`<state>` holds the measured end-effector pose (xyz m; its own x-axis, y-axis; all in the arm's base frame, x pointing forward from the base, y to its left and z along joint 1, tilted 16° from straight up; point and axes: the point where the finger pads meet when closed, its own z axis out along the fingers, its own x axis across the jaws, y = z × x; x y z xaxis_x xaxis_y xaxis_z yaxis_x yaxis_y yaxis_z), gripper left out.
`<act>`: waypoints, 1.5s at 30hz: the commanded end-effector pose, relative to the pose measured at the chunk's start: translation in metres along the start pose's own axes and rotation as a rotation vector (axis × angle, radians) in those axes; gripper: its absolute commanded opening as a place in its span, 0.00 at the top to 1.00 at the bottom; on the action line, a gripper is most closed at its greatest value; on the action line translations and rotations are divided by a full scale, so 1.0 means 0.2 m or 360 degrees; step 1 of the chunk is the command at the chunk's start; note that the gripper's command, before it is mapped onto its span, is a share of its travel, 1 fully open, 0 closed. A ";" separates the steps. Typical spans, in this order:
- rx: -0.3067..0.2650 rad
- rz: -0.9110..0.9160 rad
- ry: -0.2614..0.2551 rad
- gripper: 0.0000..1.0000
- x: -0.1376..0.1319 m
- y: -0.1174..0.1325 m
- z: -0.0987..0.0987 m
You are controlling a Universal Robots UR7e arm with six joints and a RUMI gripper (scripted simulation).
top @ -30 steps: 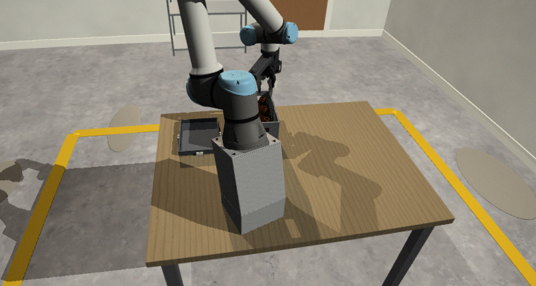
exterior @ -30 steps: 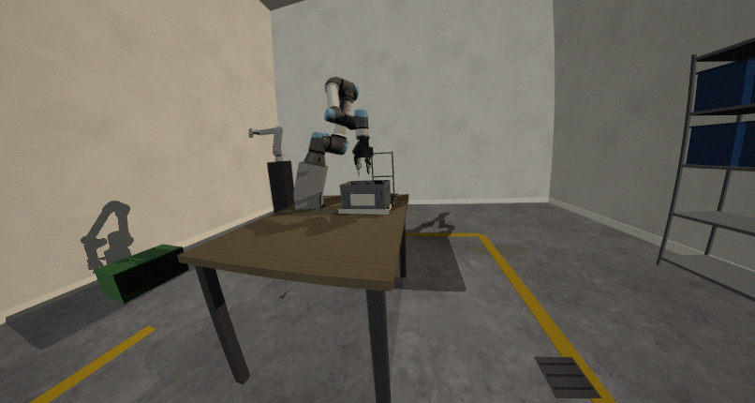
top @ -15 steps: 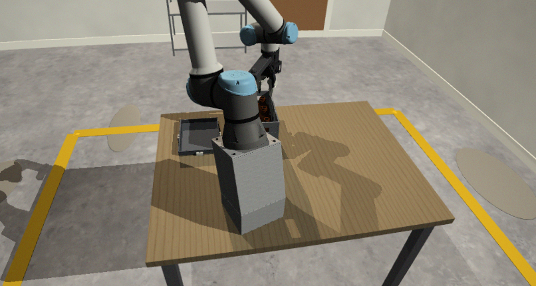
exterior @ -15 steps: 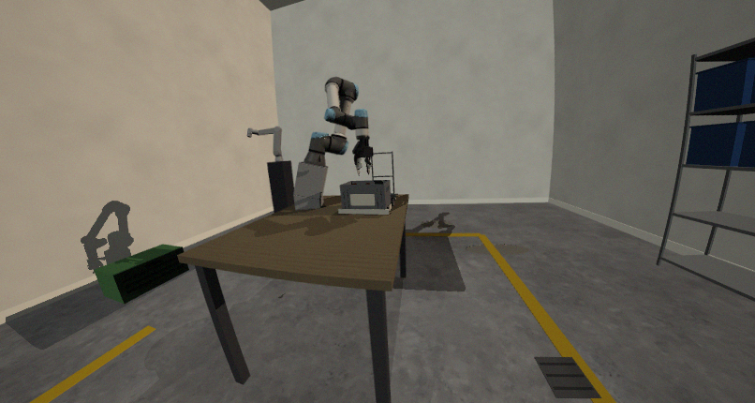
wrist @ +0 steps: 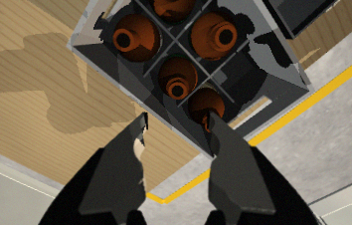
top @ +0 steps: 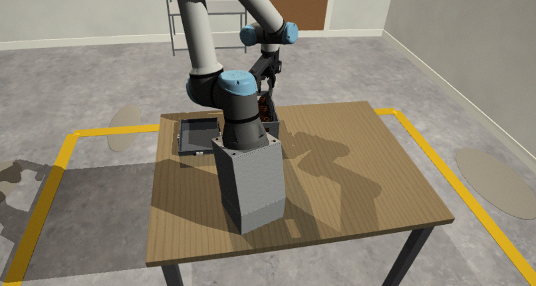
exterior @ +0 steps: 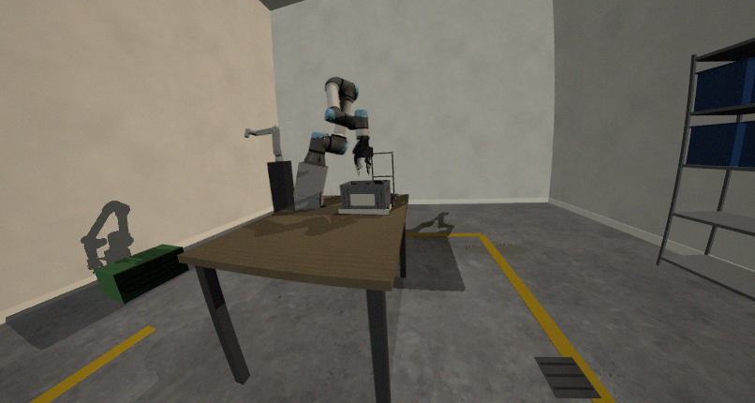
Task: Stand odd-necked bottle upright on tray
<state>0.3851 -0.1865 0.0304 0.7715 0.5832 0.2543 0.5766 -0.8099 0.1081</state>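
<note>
"Where's the tool (top: pixel 265 92) (exterior: pixel 363 173) (wrist: pixel 177 112) at the moment?"

"Above the crate (top: pixel 272 126) (exterior: pixel 378 195) (wrist: pixel 280 90), pointing down, with its tips clear over the rim."

"Has it got hold of anything?"

"Nothing. Its two fingers are partly open, well short of wide, with a plain gap between them. From the wrist, one fingertip hides part of a bottle neck, but that bottle is lower down, in the crate."

"And the bottle we want?"

"In the crate with the others. I count five brown bottles (top: pixel 263 108) (wrist: pixel 177 77), each in its own compartment between thin dividers. Which one has the odd neck, I can't tell from here; one is half covered by the finger and another is cut off by the edge of the wrist view."

"Any writing on things?"

"The crate has a pale label panel (exterior: pixel 362 199) on its side, but I can't make out any words on it. The blue cap (top: pixel 237 82) on the arm's lower joint has a small dark mark, too small to read."

"What about the tray (top: pixel 198 128) (wrist: pixel 302 12)?"

"It's dark and shallow, lying flat on the desk (top: pixel 375 152) (exterior: pixel 317 246) (wrist: pixel 27 114) near the crate. A light metal clasp (top: pixel 199 153) shows on its side. The bottle has yet to be stood on it."
</note>
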 end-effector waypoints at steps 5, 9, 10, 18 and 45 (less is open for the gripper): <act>-0.0002 0.0000 0.0000 0.62 0.00 0.00 0.02; -0.0002 0.0000 0.0000 0.62 0.00 0.00 0.03; -0.0002 0.0000 0.0000 0.62 0.00 0.00 0.03; -0.0002 0.0000 0.0000 0.62 0.00 0.00 0.08; -0.0002 0.0000 0.0000 0.62 0.00 0.00 0.21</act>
<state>0.3958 -0.1840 -0.0076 0.7715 0.5832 0.2543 0.5766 -0.8098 0.1079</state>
